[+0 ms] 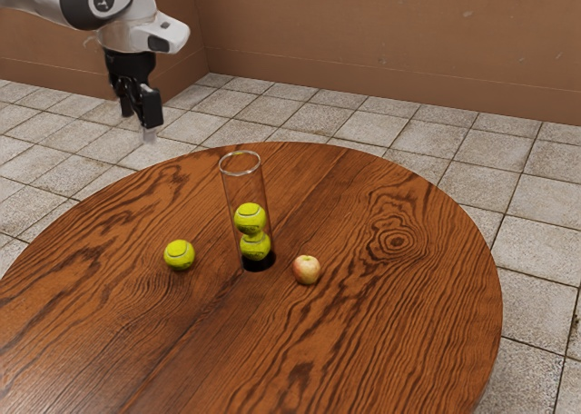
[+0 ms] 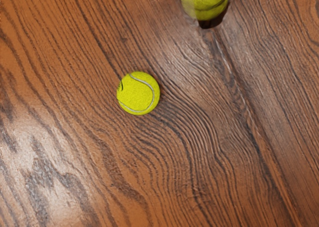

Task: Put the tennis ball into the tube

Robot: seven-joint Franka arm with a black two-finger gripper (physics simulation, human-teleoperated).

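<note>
Above the table's far-left edge in the exterior view hangs my black gripper [image 1: 138,123], its two fingers apart and nothing visible between them. A loose yellow-green tennis ball [image 1: 180,255] lies on the table, lower than the gripper and off toward the exterior view's right. Beside it stands a clear upright tube [image 1: 233,189] with an open top and two tennis balls [image 1: 251,218] stacked inside. In the wrist view the loose ball [image 2: 138,93] rests on bare wood, with the lower part of the tube and its balls [image 2: 205,3] nearby.
A red-and-yellow apple [image 1: 307,270] sits close to the tube, on the side away from the loose ball. The round wooden table [image 1: 399,323] has a curved edge, with a tiled floor around it and brown walls behind.
</note>
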